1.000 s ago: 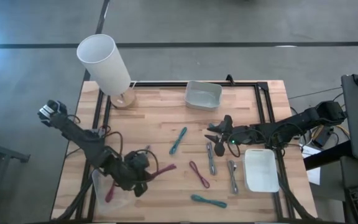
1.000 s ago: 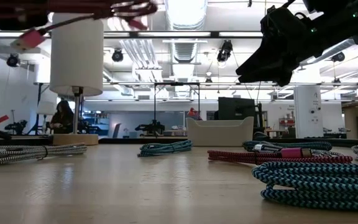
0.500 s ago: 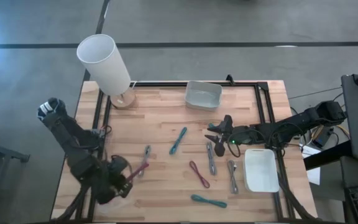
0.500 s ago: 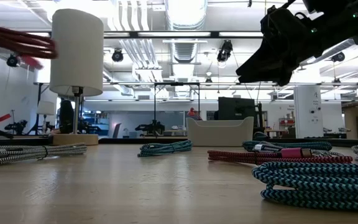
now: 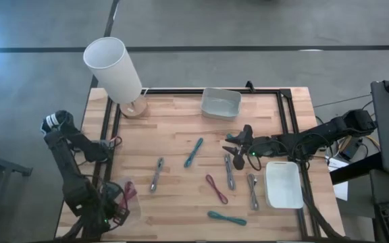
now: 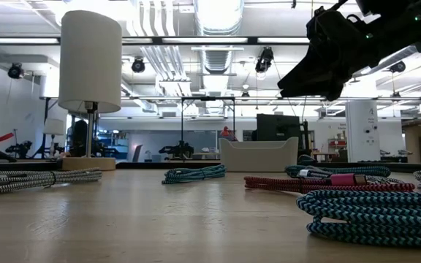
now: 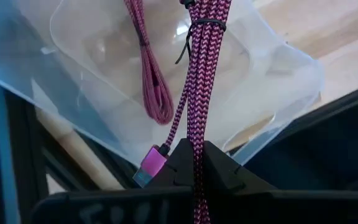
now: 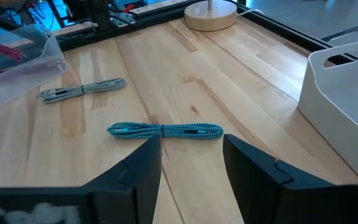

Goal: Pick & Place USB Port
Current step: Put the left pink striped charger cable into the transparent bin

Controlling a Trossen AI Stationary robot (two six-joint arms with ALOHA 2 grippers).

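In the high view the clear bin (image 5: pixel 117 216) at the table's front left corner is mostly covered by the left arm (image 5: pixel 73 172) and cut by the picture's edge. The magenta cable (image 7: pixel 194 93) runs out of the left wrist view at both ends. In the low view the front teal cable (image 6: pixel 375 212) is cut off at the side.

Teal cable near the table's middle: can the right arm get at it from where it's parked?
Probably yes. The right gripper is open and hovers facing the teal cable, with only bare table between them. The left gripper is busy holding a magenta cable.
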